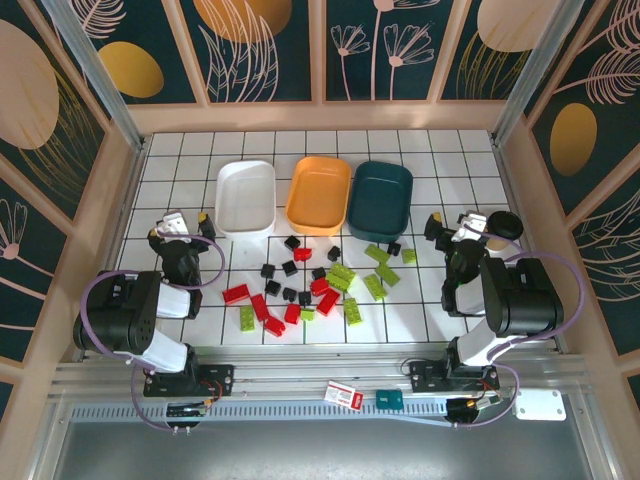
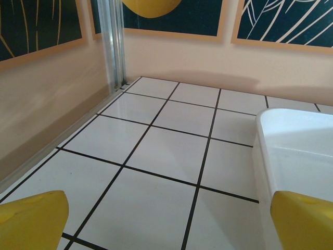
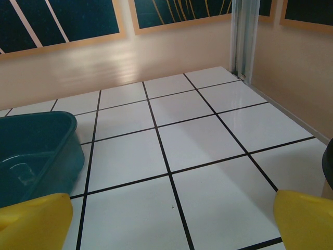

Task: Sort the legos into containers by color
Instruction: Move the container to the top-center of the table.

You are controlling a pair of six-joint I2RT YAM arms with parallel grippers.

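Red point(image 1: 262, 305), lime-green point(image 1: 343, 276) and black legos point(image 1: 290, 268) lie scattered on the tiled table in front of three trays. The white tray point(image 1: 246, 197), orange tray point(image 1: 319, 194) and dark teal tray point(image 1: 381, 200) stand side by side and hold nothing. My left gripper point(image 1: 181, 224) hovers left of the white tray point(image 2: 296, 151), open, with bare tile between its yellow fingertips point(image 2: 31, 219). Over at the right, beside the teal tray point(image 3: 31, 151), my right gripper point(image 1: 452, 222) is open too, its yellow fingertips point(image 3: 307, 221) wide apart over bare tile.
A round black-lidded cup point(image 1: 503, 225) stands just right of the right gripper, its dark edge point(image 3: 329, 161) at the frame's right side. Beige walls point(image 1: 120, 190) and metal corner posts point(image 2: 115, 41) close in the table. Free tiles lie behind the trays.
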